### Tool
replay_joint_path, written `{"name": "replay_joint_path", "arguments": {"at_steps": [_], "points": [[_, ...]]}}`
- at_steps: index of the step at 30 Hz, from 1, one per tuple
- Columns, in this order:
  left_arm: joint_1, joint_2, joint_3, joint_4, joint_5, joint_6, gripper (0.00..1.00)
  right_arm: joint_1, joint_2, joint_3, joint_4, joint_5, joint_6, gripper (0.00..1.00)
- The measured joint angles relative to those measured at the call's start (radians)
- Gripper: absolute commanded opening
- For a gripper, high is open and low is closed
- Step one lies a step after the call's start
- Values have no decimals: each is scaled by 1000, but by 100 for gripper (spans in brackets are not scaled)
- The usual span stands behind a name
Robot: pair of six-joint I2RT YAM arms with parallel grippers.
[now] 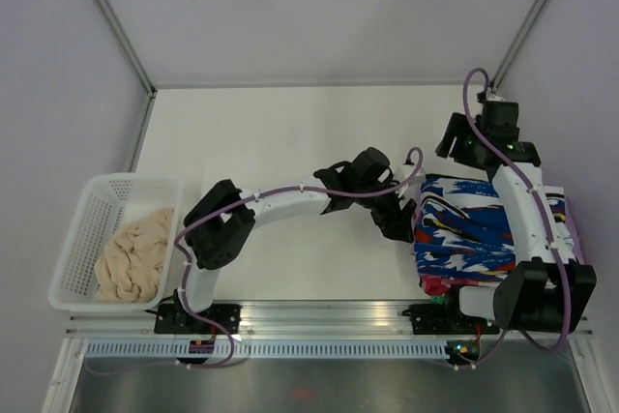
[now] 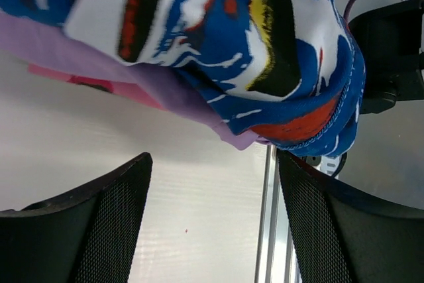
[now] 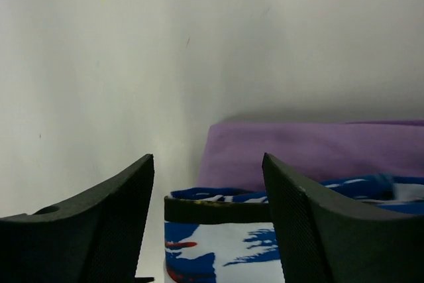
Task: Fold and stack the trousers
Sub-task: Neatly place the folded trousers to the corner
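The left gripper (image 2: pixel 213 164) was held with fingers parted and empty, just beside the folded trousers (image 1: pixel 464 229), which were laid on lilac garments (image 3: pixel 305 150) at the tabletop's near right corner. The right gripper (image 1: pixel 462 147) was likewise spread empty, farther back along the right edge.
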Motion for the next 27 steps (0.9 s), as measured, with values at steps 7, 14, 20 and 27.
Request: {"name": "replay_joint_path", "arguments": {"at_steps": [7, 14, 20, 27], "points": [[-95, -38, -133, 240, -41, 2, 81, 104, 56, -88, 13, -100, 15, 75], [-105, -53, -185, 403, -68, 0, 76, 105, 47, -100, 1, -71, 27, 74], [-107, -64, -207, 457, -79, -6, 56, 105, -13, -148, -19, -58, 42, 69], [-116, -64, -207, 467, -84, -13, 20, 105, -27, -210, -16, -53, 50, 42]]}}
